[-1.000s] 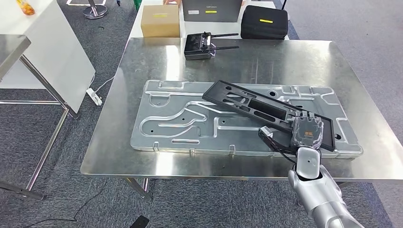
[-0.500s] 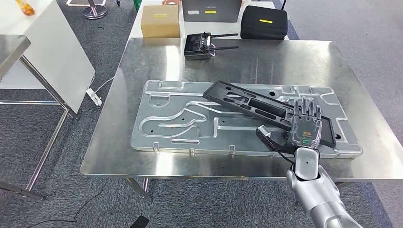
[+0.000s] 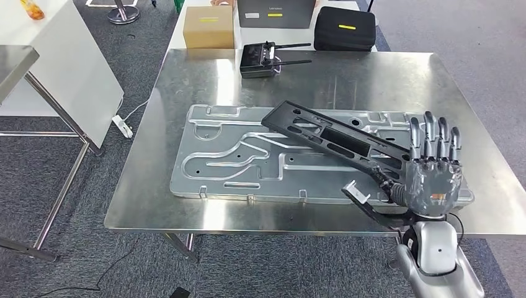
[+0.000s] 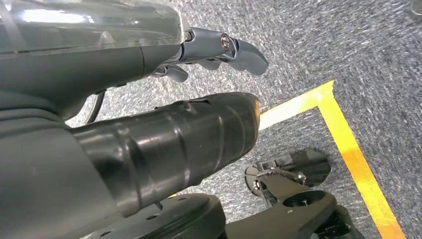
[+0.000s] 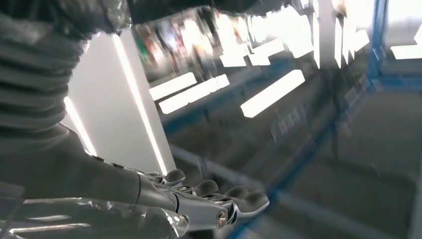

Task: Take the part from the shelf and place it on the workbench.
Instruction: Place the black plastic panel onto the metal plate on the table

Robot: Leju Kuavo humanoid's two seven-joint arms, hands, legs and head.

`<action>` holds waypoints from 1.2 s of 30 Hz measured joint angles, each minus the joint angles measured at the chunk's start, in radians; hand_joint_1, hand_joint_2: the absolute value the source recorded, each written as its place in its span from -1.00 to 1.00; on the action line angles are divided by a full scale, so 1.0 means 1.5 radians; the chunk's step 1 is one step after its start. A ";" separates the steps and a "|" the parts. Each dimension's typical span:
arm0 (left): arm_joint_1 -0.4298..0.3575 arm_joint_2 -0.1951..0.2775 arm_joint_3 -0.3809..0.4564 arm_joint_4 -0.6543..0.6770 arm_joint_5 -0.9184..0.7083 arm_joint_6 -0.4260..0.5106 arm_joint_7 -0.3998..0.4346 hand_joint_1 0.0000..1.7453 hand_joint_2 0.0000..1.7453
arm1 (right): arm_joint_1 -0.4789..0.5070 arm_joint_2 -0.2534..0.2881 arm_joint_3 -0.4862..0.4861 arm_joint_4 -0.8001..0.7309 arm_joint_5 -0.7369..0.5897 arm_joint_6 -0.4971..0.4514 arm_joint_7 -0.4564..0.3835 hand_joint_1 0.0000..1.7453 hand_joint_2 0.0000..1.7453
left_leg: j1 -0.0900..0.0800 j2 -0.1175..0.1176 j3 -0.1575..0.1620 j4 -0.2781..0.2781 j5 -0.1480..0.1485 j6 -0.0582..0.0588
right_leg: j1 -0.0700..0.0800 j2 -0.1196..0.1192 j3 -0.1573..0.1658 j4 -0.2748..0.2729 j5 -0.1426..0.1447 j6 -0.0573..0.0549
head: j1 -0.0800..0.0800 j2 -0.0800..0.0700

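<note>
1 black part [image 3: 335,138] overhangs plate [image 3: 205,162], right hand [image 3: 432,174] apart.

The part [image 3: 338,139] is lying slantwise across the metal plate [image 3: 236,161] on the workbench [image 3: 186,205]. My right hand [image 3: 431,174] is hovering just off its near end, and the remote controller [image 3: 263,60] is sitting way behind.

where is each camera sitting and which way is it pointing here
Head view: high on the body, looking down at the workbench and black part; right hand raised.
Left wrist view: behind the left hand, facing carpet.
Right wrist view: behind the right hand, facing blurred lights.
Shared: head and right wrist views both show the right hand.
</note>
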 joint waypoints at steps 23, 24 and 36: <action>0.006 0.000 0.015 0.000 0.012 0.043 -0.004 -1.00 -1.00 | 0.138 -0.017 -0.059 -0.245 -0.138 -0.003 -0.118 -1.00 1.00 | 0.000 0.000 0.001 0.000 -0.001 0.000 | 0.000 0.000 0.001 0.000 -0.001 0.000 | 0.000 0.000; 0.006 0.000 0.015 0.000 0.012 0.046 -0.004 -1.00 -1.00 | 0.143 0.008 -0.071 -0.258 -0.181 -0.003 -0.170 -1.00 1.00 | 0.000 0.000 0.001 0.000 -0.001 0.000 | 0.000 0.000 0.001 0.000 -0.001 0.000 | 0.000 0.000; 0.015 0.000 0.028 0.000 0.019 0.082 0.005 -1.00 -1.00 | 0.241 0.333 -0.181 -0.291 -0.621 -0.004 -0.517 -1.00 1.00 | -0.003 0.000 0.002 0.000 -0.003 0.001 | -0.001 0.001 0.002 0.000 -0.002 0.001 | 0.000 0.000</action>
